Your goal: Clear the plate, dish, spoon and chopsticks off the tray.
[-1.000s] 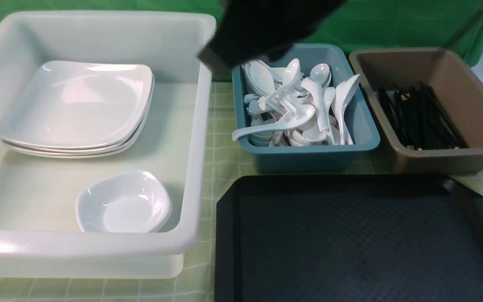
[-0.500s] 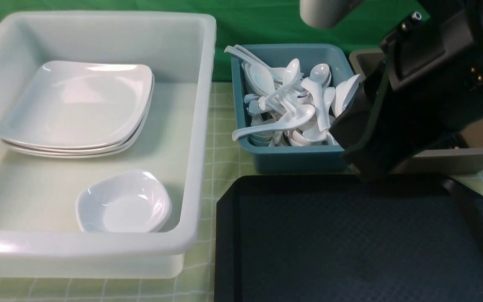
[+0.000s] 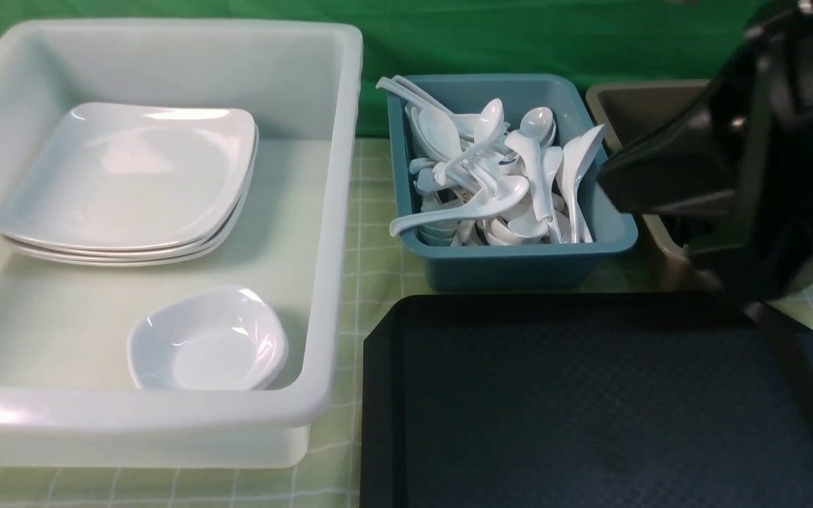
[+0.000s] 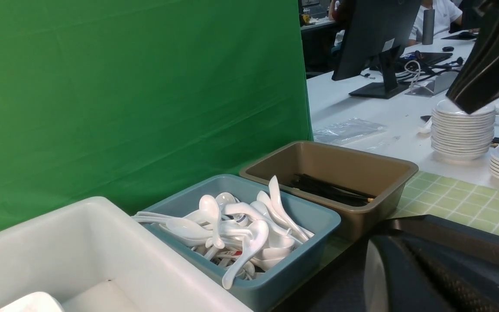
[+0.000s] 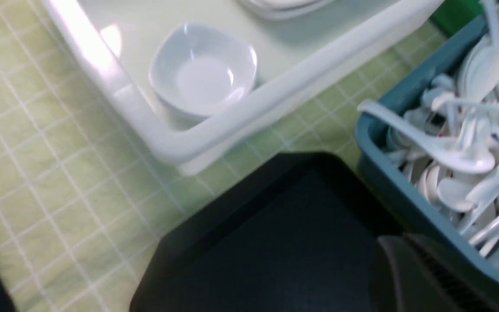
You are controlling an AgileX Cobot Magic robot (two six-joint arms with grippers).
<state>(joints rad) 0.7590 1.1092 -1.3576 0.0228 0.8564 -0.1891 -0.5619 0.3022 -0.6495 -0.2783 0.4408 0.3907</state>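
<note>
black textured tray point(image 3: 590, 409) sits at the front right of the table point(image 3: 371, 233), which has a pale green checked cloth on it, and nothing is lying on the tray surface that shows. left of it is a big white tub point(image 3: 339, 212) with a stack of squarish white plates in the back part, top plate point(image 3: 128, 173) glossy and flat on the pile, and one small deep white dish point(image 3: 209, 342) alone near the tub's front wall. behind the tray there's a teal tub point(image 3: 512, 264) piled with white soup spoons all jumbled; one spoon point(image 3: 466, 208) lies across the heap with its handle poking over the tub's left rim. next to that on the right is a brown tub point(image 4: 362, 167), and in the left wrist view you can see the black chopsticks point(image 4: 329, 190) lying in the bottom of it. in the front view the right arm point(image 3: 752, 162) is a big dark blur hanging over the brown tub and the tray's far right corner, covering most of that tub. right fingers point(image 5: 427, 273) only show as a dark blurry bit in the right wrist view, closed up with nothing in them as far as i can see. left fingers point(image 4: 409, 268) are a dark shape low in the left wrist view, also closed and empty. some other stacked white dishes sit on a white table way off in the background.
</note>
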